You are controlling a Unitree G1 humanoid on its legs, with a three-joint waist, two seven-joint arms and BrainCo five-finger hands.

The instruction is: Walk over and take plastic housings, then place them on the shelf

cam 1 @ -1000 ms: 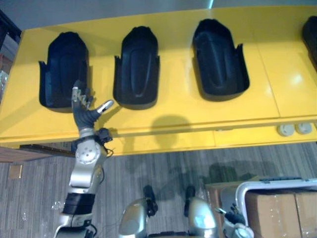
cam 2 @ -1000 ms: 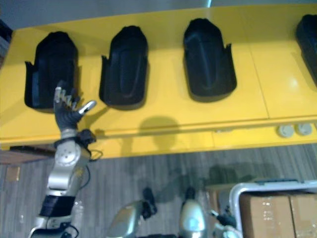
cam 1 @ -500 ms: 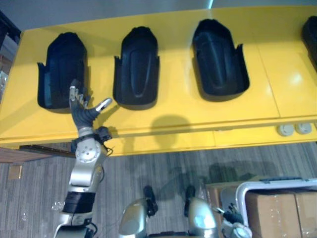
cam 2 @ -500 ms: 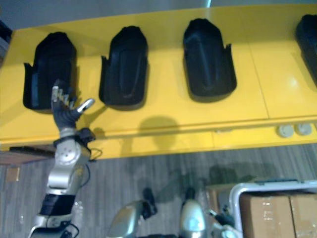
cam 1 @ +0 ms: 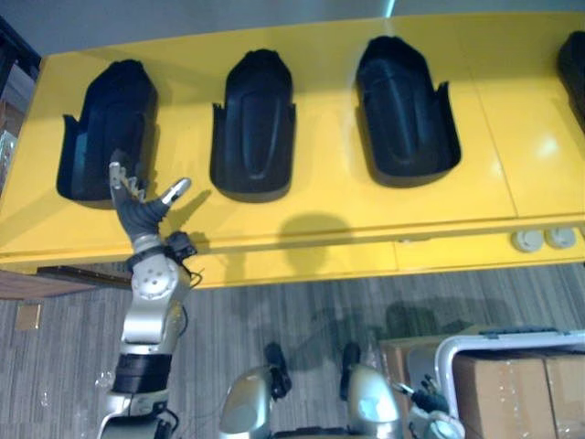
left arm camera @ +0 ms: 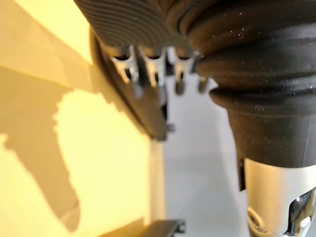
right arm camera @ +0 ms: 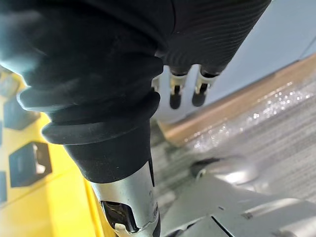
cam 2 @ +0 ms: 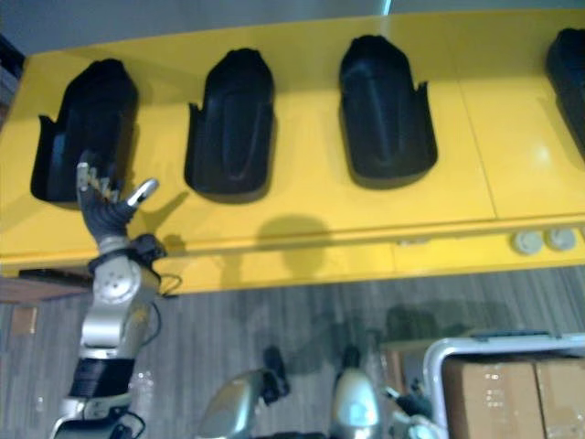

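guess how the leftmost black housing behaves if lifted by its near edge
The leftmost housing looks like a rigid moulded shell, so it probably keeps its shape. Hollow with thin walls, it is likely light for its size. On the glossy yellow table it may slide before the left robot hand grips.

Four black housings (cam 1: 253, 123) lie on one yellow bench (cam 1: 512, 146): three whole in a row, and a fourth housing (cam 1: 574, 64) cut off at the far right edge. Two white round discs (cam 1: 528, 240) sit side by side on the bench's lower shelf, at the right. One robot hand (cam 1: 137, 212) shows at the near left.
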